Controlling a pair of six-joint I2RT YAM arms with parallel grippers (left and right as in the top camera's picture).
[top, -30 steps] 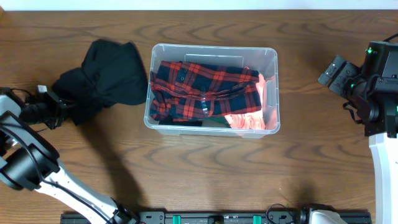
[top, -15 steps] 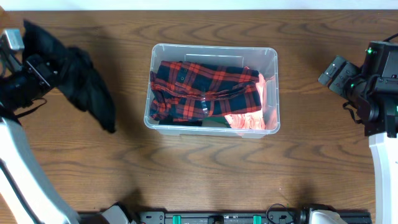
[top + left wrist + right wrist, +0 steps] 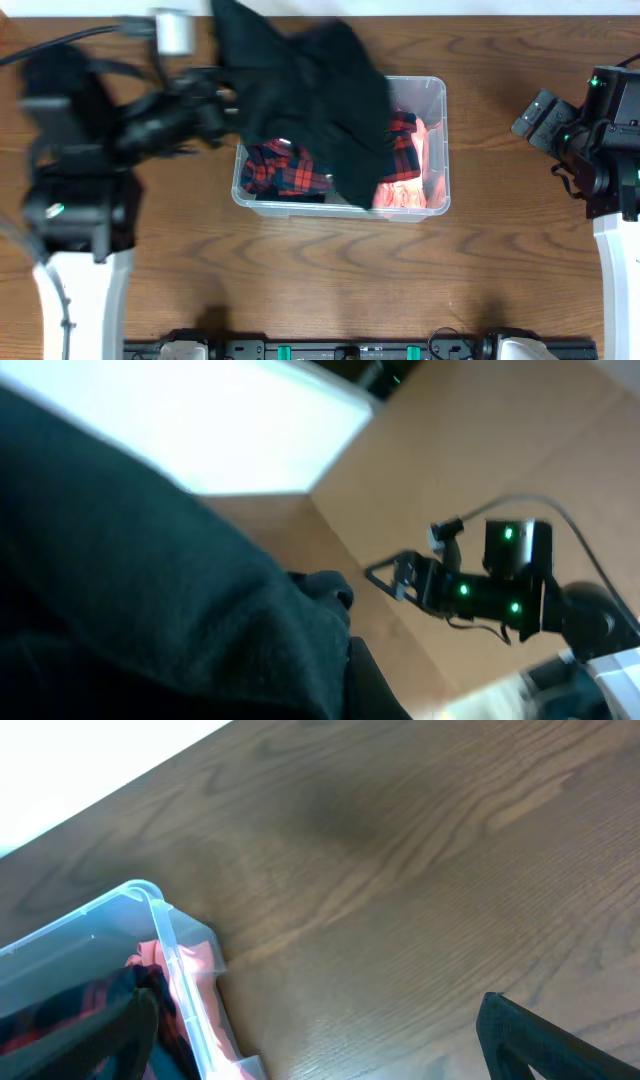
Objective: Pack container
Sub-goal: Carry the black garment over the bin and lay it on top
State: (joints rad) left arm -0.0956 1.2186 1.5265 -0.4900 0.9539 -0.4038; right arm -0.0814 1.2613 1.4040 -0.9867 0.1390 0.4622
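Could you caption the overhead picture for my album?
Left gripper, shut on a black cloth garment, holds it over the clear plastic rectangular container with a red plaid shirt inside.

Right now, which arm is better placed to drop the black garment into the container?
Left. The left gripper is shut on the black garment, which hangs over the container. The right gripper sits open and empty, off to the container's right.

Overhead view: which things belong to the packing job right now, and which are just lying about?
In the job:
- container
- black garment, gripped by the left gripper above it
- plaid shirt and pink cloth, inside it

Idle:
- right gripper, open, off to the right, touching nothing
- wooden table
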